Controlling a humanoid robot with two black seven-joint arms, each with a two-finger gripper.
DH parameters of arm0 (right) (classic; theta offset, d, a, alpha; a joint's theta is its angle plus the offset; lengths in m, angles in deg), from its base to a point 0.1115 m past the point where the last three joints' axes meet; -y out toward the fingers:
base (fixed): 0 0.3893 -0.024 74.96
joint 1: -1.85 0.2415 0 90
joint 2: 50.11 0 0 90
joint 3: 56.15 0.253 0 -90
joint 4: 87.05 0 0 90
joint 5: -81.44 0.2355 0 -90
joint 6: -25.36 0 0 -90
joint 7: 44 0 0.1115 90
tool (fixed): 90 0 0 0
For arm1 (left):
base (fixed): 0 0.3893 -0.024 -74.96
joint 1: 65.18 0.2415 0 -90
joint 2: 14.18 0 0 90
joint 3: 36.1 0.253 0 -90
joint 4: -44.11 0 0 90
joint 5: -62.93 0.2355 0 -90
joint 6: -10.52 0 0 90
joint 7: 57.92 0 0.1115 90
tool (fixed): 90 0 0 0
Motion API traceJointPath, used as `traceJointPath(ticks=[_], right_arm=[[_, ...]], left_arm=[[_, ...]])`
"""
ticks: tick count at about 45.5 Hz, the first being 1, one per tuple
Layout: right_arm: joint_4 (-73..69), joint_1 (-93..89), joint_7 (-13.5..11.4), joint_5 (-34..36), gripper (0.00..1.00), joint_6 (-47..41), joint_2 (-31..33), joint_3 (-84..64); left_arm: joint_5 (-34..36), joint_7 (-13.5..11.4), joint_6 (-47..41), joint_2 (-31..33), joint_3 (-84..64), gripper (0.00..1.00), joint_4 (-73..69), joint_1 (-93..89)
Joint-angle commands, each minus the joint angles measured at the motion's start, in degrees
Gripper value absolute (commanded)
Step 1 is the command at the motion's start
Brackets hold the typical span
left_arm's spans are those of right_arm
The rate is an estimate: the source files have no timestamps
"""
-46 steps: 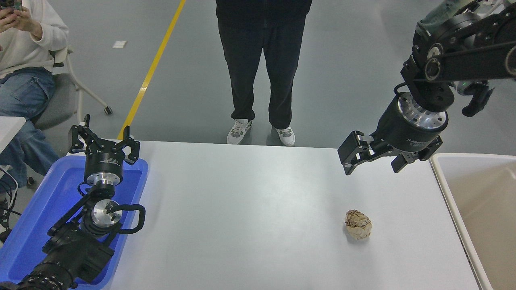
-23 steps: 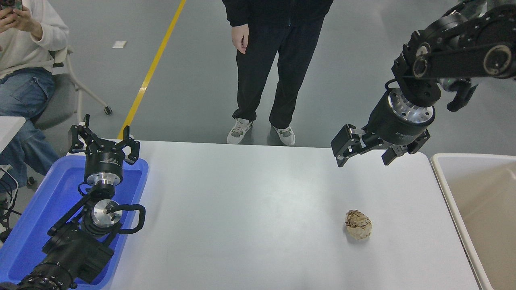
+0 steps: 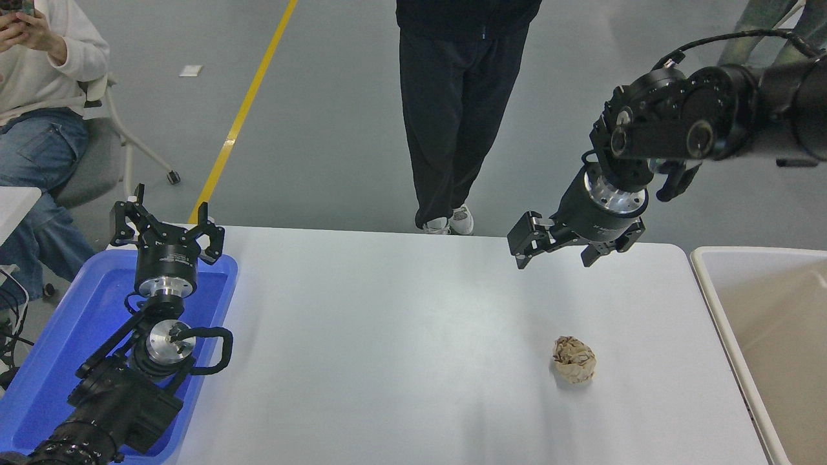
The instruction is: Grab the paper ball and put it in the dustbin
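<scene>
Your right gripper hangs wide open, and the paper ball sits nearer you, almost straight below it.

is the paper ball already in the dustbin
No, the paper ball sits on the white table, left of the dustbin.

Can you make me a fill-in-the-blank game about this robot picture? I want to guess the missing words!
1. The paper ball lies on the white ____.
2. The left hand is parked over the ____ tray.
3. The dustbin sits at the table's ____ end.
4. The right hand hangs above the table, open and holding ____.

Missing words: table; blue; right; nothing
</scene>
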Motion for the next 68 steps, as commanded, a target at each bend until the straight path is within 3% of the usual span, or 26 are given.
traceJointPath(ticks=[1,9,35,68], right_arm=[[6.5,-10.4,-0.1,-4.3,1.00,3.9,-0.7,1.8],[8.2,-17.9,-0.1,-13.0,1.00,8.5,-2.6,2.3],[12.2,-30.6,0.0,-16.6,1.00,15.3,-2.0,4.5],[13.0,-33.7,0.0,-20.3,1.00,19.2,0.0,5.2]], left_arm=[[0.0,0.0,0.0,0.0,0.0,0.99,0.0,0.0],[0.0,0.0,0.0,0.0,0.0,0.99,0.0,0.0],[0.0,0.0,0.0,0.0,0.0,0.99,0.0,0.0],[0.0,0.0,0.0,0.0,0.0,0.99,0.0,0.0]])
